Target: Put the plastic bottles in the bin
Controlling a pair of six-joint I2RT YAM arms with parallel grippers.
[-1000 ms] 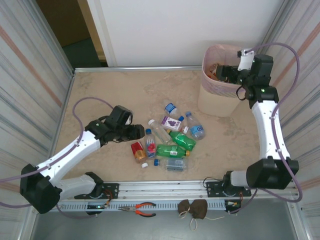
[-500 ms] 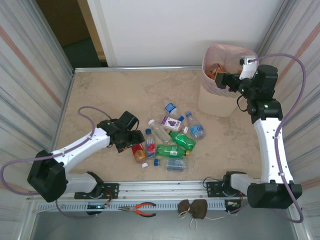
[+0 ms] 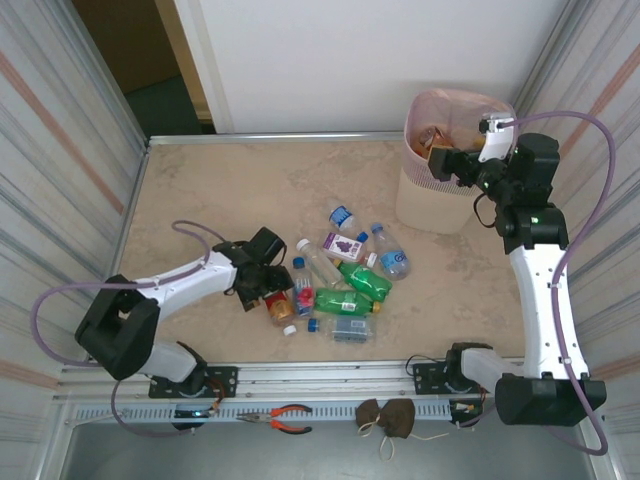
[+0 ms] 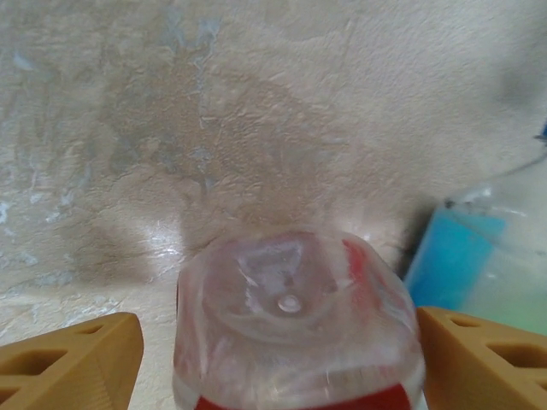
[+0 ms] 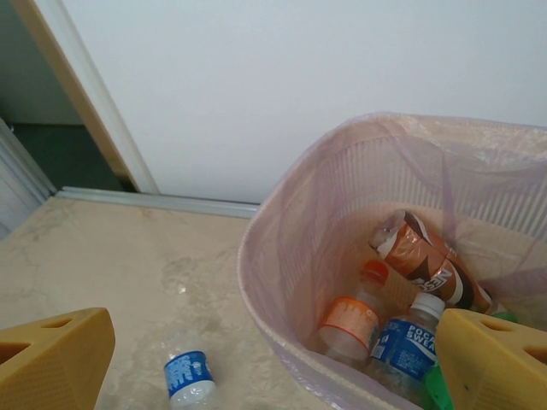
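Several plastic bottles (image 3: 342, 272) lie in a loose heap at the table's middle. My left gripper (image 3: 270, 290) reaches low into the heap's left side. In the left wrist view the left gripper (image 4: 280, 346) is open, and the clear base of a red-labelled bottle (image 4: 295, 316) sits between its tan fingers (image 4: 73, 363), with a gap on the left. A blue-labelled bottle (image 4: 453, 256) lies just to its right. My right gripper (image 3: 455, 163) hangs open and empty over the near rim of the pink bin (image 3: 425, 200). Below the right gripper (image 5: 273, 367), the bin (image 5: 256, 282) holds orange-labelled (image 5: 350, 325), blue-labelled (image 5: 406, 346) and brown-labelled (image 5: 427, 260) bottles.
One blue-labelled bottle (image 5: 190, 376) lies on the table left of the bin. Corrugated walls close in both sides. Orange-handled pliers (image 3: 282, 418) and a brown pouch (image 3: 390, 418) rest below the front rail (image 3: 330, 375). Bare tabletop spreads at the far left (image 3: 220, 180).
My left arm has dropped until its gripper straddles the red-labelled bottle, with the jaws wider than before. My right gripper has drawn back slightly over the bin's rim.
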